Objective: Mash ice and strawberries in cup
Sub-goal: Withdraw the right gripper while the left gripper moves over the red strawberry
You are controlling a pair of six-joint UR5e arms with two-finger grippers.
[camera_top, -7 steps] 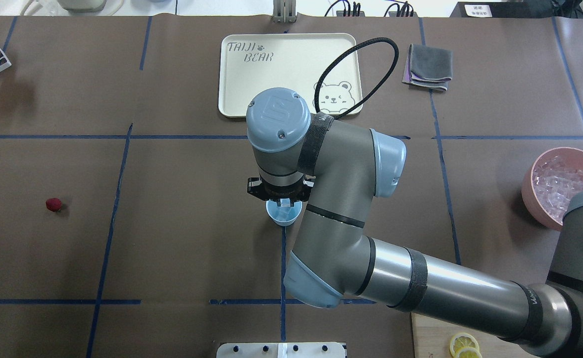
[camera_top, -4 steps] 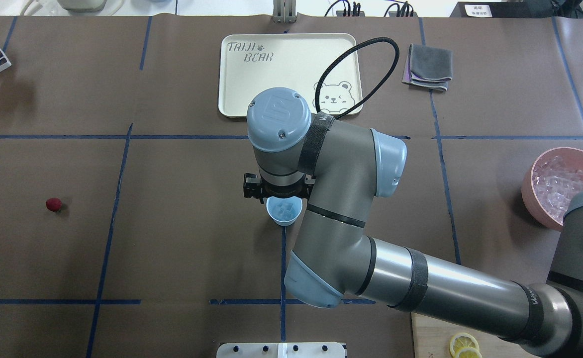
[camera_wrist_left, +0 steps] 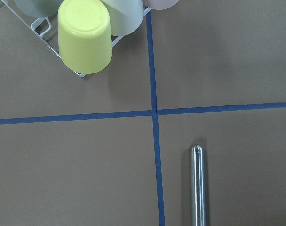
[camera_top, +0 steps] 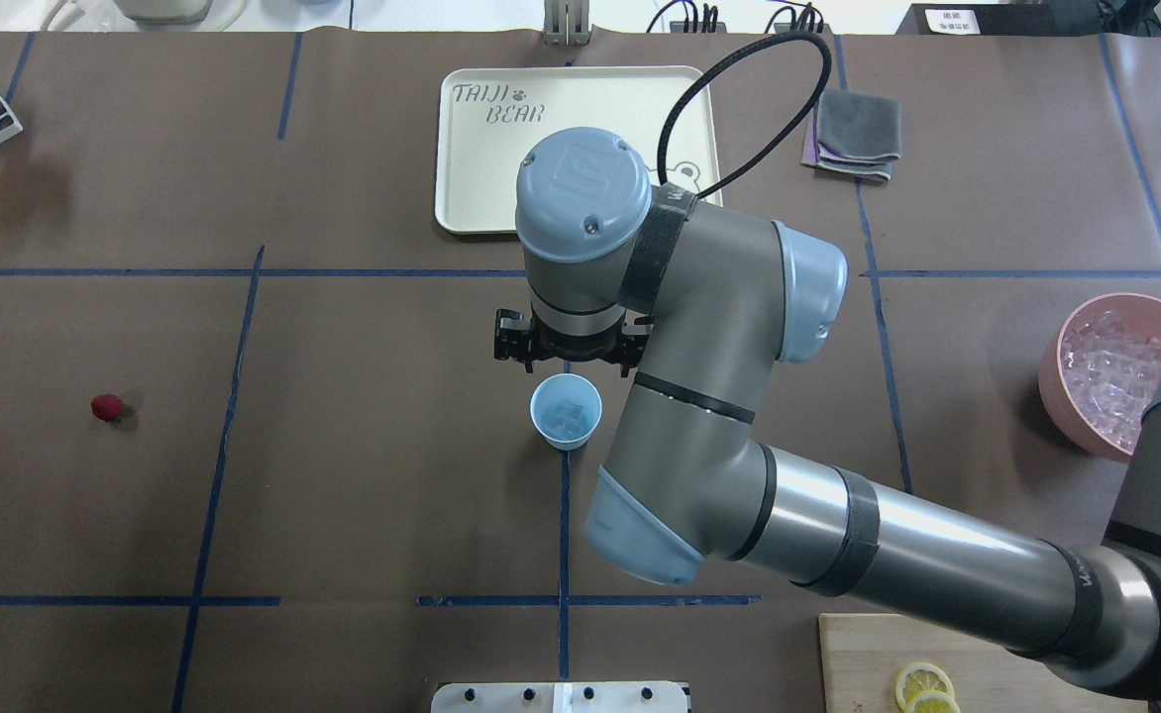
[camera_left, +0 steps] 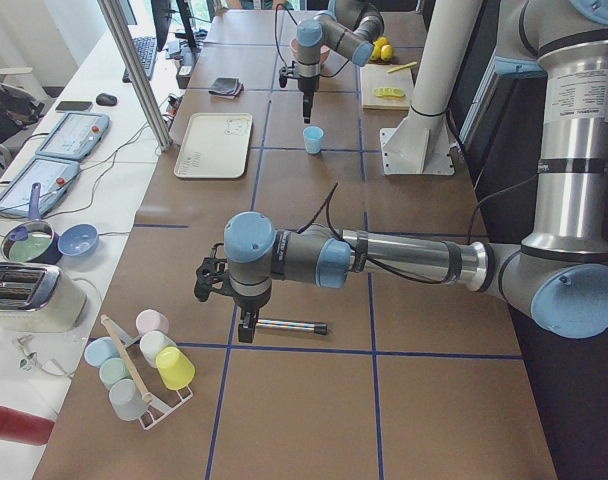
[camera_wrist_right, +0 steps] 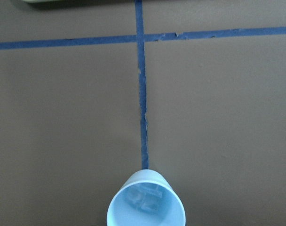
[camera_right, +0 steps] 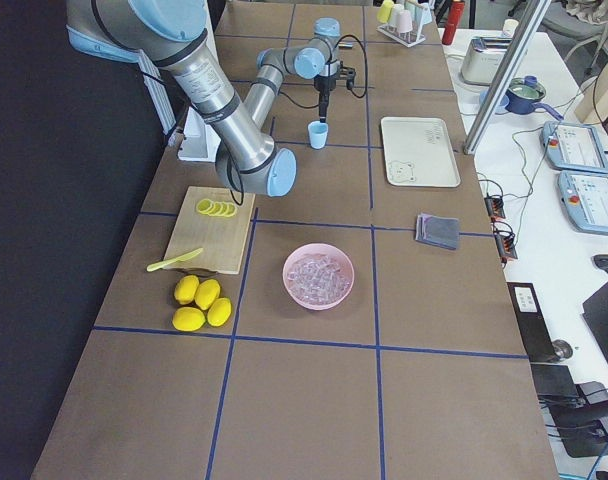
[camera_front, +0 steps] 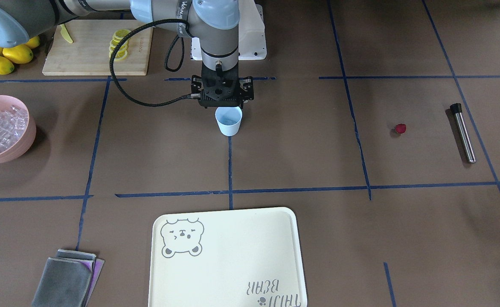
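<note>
- Release done: the right end effector (camera_front: 222,101) has lifted off the small pale blue plastic cup (camera_top: 566,411), jaws apart and empty.
- Clear glassy ice cubes (camera_wrist_right: 144,197) now sit inside the cup, mid-bench (camera_top: 343,495).
- The small dark red strawberry (camera_top: 106,406) lies well apart, probably next.
- Left end effector (camera_left: 242,322): empty; can't tell if its grip is open or closed.
</note>
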